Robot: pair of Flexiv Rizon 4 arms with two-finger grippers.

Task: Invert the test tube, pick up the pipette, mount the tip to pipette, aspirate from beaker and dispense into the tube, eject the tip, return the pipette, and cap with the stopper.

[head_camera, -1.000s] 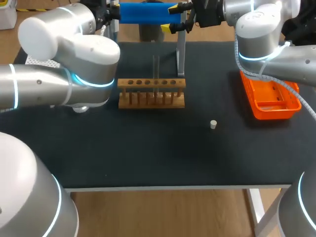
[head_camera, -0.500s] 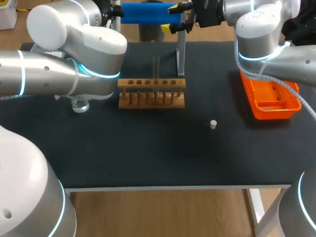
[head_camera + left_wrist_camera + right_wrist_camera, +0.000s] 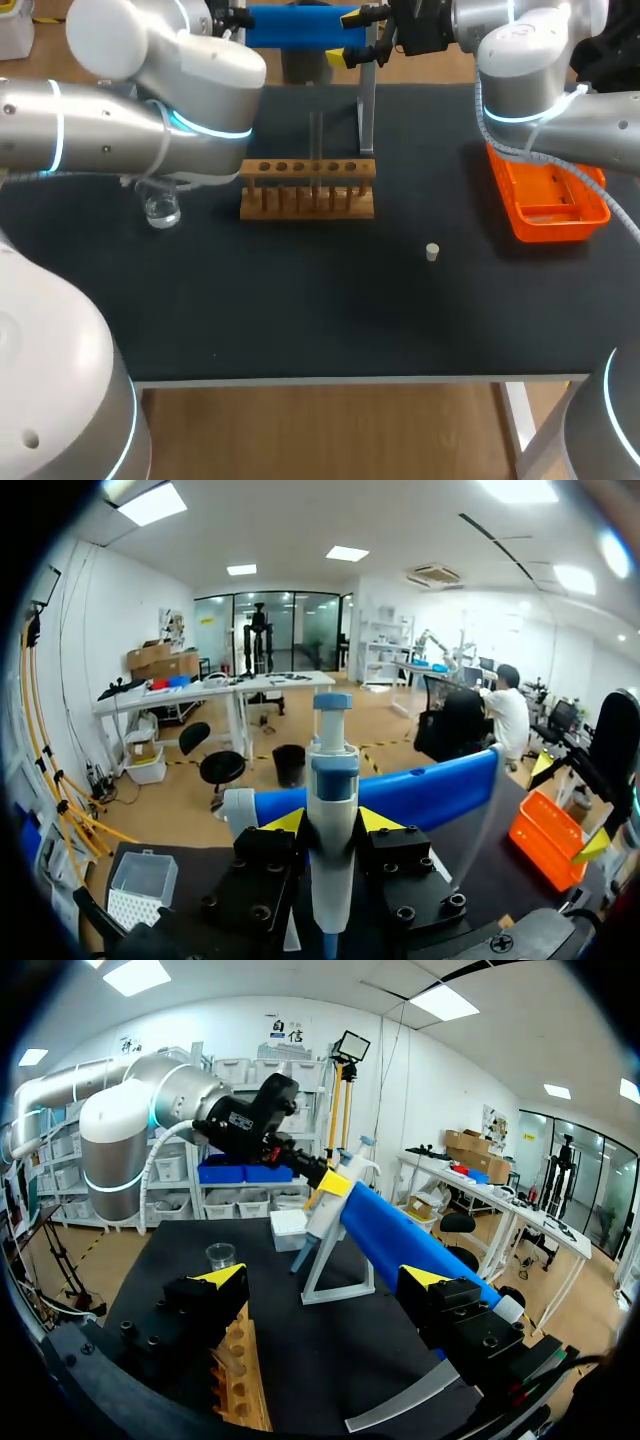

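My left gripper (image 3: 332, 820) is shut on the white and blue pipette (image 3: 331, 810), which stands upright between its yellow tips. In the right wrist view this pipette (image 3: 335, 1195) is at the top of the white stand (image 3: 335, 1265), by the end of a blue padded bar (image 3: 420, 1250). My right gripper (image 3: 325, 1280) hangs open and empty at the far side of the table, close to that bar (image 3: 300, 25). A clear test tube (image 3: 316, 140) stands in the wooden rack (image 3: 307, 188). The beaker (image 3: 160, 210) sits left of the rack. The white stopper (image 3: 432, 252) lies on the mat.
An orange tray (image 3: 548, 205) lies at the right of the table under my right arm. A white tip box (image 3: 140, 885) stands at the far left, behind the beaker (image 3: 221, 1255). My left arm's elbow (image 3: 190, 90) hangs over the rack's left end.
My left arm's elbow has swung up and toward the far side, uncovering the beaker. Its gripper has kept hold of the pipette. The right arm has stayed still.
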